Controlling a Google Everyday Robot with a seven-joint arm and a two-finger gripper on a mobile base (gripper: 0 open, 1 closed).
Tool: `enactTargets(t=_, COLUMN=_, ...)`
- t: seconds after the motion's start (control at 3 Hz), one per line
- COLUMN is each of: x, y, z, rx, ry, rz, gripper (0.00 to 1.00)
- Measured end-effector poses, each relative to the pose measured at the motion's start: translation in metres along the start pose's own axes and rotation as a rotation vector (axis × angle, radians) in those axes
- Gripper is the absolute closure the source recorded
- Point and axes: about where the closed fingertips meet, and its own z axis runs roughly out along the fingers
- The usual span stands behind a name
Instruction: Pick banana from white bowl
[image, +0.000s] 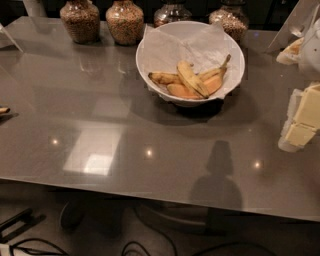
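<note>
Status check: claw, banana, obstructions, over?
Claw at right edge, off the white bowl. Banana lies in bowl atop deeper yellow bananas. Jars behind bowl, not in the way.

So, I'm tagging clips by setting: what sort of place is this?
Likely a snack counter: grey countertop, filled glass jars, white bowl of bananas. The gripper hangs at the right edge.

glossy grey table; dark floor

The deep white bowl near the counter's back edge holds the pale yellow banana; the two-finger gripper is seemingly over the right edge.
</note>
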Motion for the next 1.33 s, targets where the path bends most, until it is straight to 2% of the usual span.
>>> enactTargets(t=0.33, x=0.000, y=0.000, z=0.000, rx=0.000, ry=0.000, rz=0.000, gripper=0.00)
enactTargets(t=0.67, x=-0.011, y=-0.005, z=0.000, rx=0.017, ry=-0.045, rz=0.002, gripper=0.00)
enactTargets(t=1.0, x=-0.051, y=-0.026, z=0.001, rx=0.060, ry=-0.198, rz=0.050, gripper=0.00)
enactTargets(t=1.33, x=-0.102, y=-0.053, z=0.007, rx=0.112, ry=-0.301, rz=0.085, gripper=0.00)
